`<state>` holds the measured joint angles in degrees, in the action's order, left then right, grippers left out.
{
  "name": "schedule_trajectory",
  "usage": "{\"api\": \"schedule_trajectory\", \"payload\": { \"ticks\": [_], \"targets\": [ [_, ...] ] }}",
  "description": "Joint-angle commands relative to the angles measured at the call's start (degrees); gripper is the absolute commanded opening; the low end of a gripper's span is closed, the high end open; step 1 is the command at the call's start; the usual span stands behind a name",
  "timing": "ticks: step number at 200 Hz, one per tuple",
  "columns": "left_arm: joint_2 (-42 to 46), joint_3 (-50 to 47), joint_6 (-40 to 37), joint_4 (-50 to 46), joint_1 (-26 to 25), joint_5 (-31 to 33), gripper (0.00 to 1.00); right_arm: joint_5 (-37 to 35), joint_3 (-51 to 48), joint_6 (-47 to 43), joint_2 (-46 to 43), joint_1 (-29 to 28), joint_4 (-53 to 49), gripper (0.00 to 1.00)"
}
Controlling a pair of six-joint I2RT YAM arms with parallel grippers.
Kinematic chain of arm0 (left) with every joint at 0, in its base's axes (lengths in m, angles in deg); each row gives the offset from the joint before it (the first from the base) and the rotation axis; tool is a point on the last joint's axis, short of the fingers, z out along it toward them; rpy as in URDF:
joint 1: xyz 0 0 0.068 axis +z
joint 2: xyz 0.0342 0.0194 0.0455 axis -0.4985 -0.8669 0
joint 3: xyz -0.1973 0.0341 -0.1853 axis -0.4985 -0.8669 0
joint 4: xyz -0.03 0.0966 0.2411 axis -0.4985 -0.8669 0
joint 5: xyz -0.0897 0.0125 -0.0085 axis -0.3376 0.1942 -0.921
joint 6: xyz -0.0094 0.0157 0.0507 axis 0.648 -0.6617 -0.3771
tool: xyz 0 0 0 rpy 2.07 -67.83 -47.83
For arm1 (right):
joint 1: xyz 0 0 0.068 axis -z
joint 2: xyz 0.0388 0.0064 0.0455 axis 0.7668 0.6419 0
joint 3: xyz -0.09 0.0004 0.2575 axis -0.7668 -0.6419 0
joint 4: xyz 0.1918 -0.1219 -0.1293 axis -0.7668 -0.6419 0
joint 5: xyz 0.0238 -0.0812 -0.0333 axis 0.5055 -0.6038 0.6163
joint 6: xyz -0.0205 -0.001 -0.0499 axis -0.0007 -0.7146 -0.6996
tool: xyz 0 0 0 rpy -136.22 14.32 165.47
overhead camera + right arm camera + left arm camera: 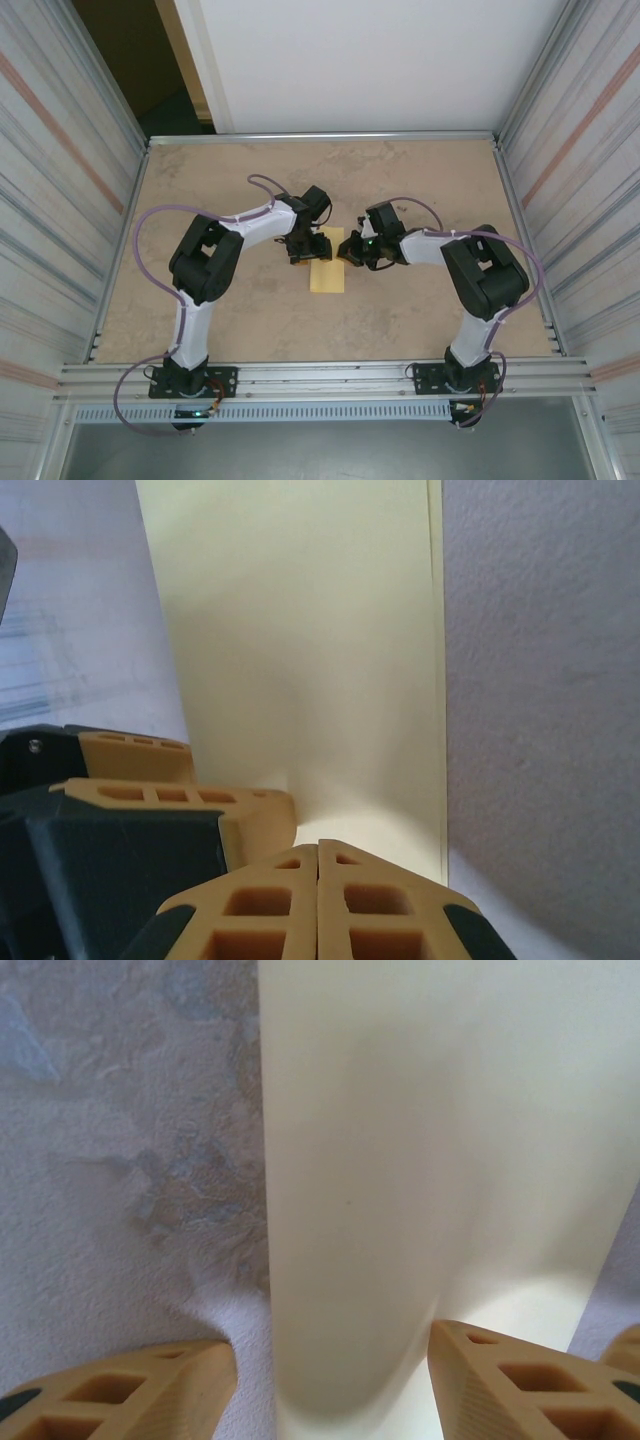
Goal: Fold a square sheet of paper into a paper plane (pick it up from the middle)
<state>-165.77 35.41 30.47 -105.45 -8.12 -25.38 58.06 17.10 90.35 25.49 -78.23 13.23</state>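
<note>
Right gripper [318,852] closed — left gripper [332,1348] spread astride one folded yellow sheet [327,275].

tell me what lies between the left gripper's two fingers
The pale yellow paper sheet lies between the left fingers, plus a thin strip of bare table by one finger; seen in the left wrist view.

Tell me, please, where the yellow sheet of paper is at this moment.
In the top view the sheet of paper lies near the middle of the table, between the left gripper and the right gripper.
</note>
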Motion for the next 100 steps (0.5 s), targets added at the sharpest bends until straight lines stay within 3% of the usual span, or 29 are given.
{"api": "schedule_trajectory", "payload": {
  "ticks": [1,100],
  "targets": [
    [-18.0,-8.6,-0.1,5.9,-2.3,-2.1,0.59,1.3,1.9,-0.1,1.8,-0.2,-1.5,0.04],
    [-16.9,-9.1,0.0,6.8,-2.3,-3.0,0.59,1.6,2.4,-4.1,7.0,1.3,-7.8,0.01]
  ]
}}
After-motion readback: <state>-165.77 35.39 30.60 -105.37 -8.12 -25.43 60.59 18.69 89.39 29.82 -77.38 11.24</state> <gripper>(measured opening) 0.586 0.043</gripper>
